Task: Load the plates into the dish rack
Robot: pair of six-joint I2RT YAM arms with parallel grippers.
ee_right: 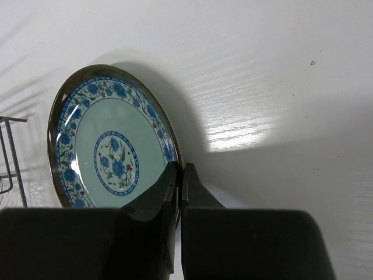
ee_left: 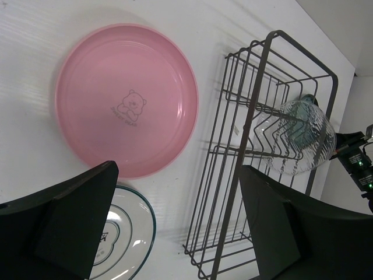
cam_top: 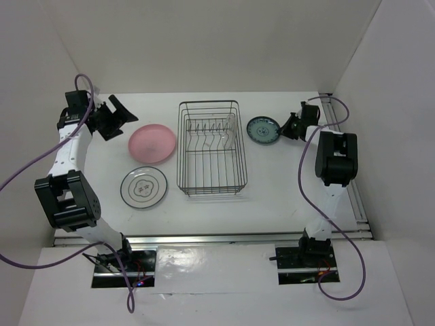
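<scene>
The black wire dish rack [cam_top: 209, 146] stands mid-table, with the clear glass plate [ee_left: 303, 135] upright in its prongs. The pink plate [cam_top: 153, 142] lies left of the rack, and the white plate with a dark rim [cam_top: 143, 187] lies nearer, in front of it. My left gripper [cam_top: 117, 115] is open and empty, held above the table left of the pink plate [ee_left: 125, 99]. The small teal patterned plate [cam_top: 262, 130] is right of the rack. My right gripper [cam_top: 288, 126] is shut on its right rim [ee_right: 178, 169] and the plate still lies on the table.
White walls close in the table at the back and both sides. A metal rail [cam_top: 346, 170] runs along the right edge. Purple cables [cam_top: 27, 170] hang beside each arm.
</scene>
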